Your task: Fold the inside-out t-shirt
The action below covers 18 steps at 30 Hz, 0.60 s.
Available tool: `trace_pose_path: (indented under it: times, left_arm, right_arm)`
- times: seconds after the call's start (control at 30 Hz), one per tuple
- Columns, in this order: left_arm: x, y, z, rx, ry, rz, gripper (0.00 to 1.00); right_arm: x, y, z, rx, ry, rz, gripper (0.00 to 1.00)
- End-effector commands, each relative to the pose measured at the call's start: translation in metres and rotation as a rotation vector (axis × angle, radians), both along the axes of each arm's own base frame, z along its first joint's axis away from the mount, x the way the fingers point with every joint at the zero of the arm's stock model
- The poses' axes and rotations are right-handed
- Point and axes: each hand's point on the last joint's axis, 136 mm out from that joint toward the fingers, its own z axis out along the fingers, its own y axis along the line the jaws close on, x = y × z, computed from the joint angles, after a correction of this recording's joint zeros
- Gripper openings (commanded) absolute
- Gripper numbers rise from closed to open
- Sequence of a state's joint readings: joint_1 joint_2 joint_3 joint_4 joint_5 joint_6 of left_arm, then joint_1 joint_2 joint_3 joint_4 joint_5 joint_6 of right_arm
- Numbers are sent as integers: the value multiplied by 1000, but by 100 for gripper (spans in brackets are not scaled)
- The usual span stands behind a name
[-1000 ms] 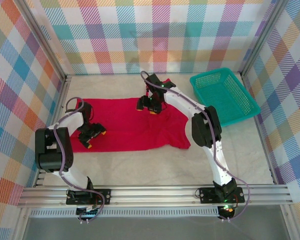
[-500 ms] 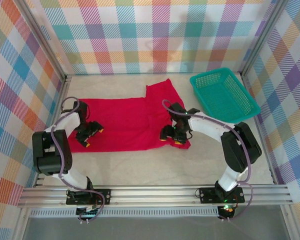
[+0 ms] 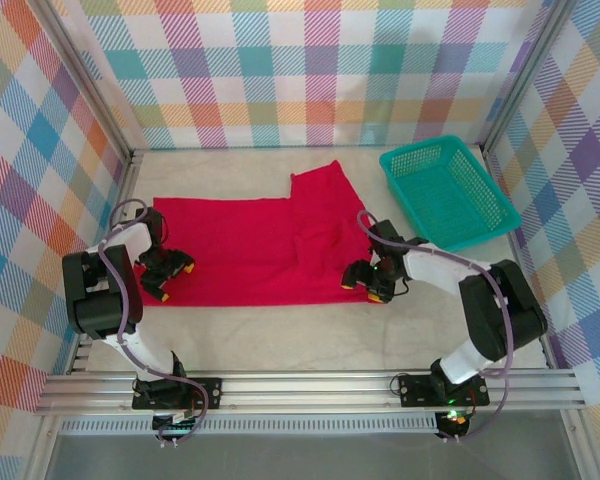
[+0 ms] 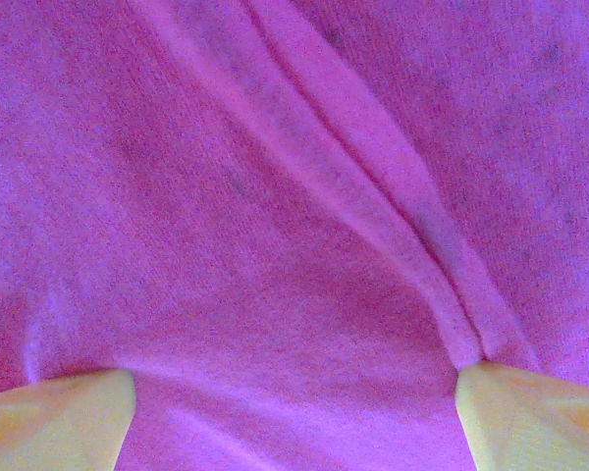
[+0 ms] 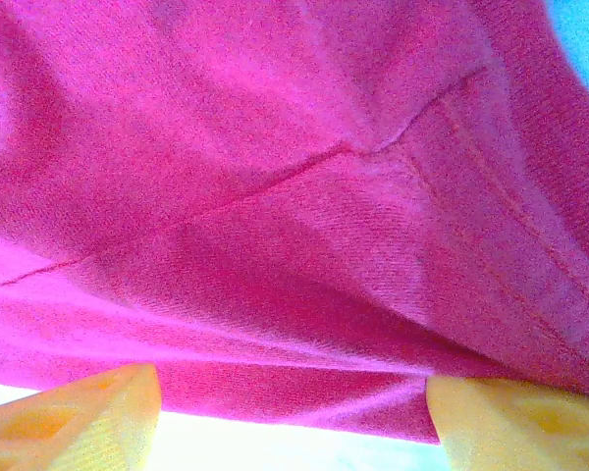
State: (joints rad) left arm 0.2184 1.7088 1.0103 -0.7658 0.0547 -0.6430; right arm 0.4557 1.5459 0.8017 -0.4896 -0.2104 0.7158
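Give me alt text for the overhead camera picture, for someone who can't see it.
A red t-shirt lies folded in half lengthwise on a pale table. The left gripper sits at its left edge, the right gripper at its near right corner, both open. A teal basket stands far right.

The t-shirt (image 3: 250,250) is matt red knitted cloth with a fine, slightly fuzzy surface and raised stitched seams. The basket (image 3: 450,195) is teal plastic mesh, and the table (image 3: 280,335) is pale, matt and faintly grainy. The frame rails (image 3: 310,385) are bare metal with a dull sheen.
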Motion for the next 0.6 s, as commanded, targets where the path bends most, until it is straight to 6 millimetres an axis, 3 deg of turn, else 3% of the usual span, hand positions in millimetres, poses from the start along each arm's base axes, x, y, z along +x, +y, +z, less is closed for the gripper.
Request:
trace_pose_path:
  times: [0.0,0.13,0.27,0.33,0.43,0.57]
  left_arm:
    - [-17,9,2,53,20,15,86]
    - [-13,-7,22,50,-35,-34,86]
    - [3,-25,57,100,-115,-128,86]
    - [12,-38,69,103,-160,-170,86]
    - [19,-53,73,66,-192,-194,86]
    - [17,-56,71,46,-173,-213,86]
  right_arm:
    - [-49,-43,-24,-181,167,-38,74]
    - [-37,-31,7,-154,82,-30,74]
    - [-4,-4,60,-87,-101,-4,74]
    - [17,13,73,-18,-178,-9,69]
    - [47,34,75,29,-216,-15,60]
    - [79,46,56,-36,-181,-13,58]
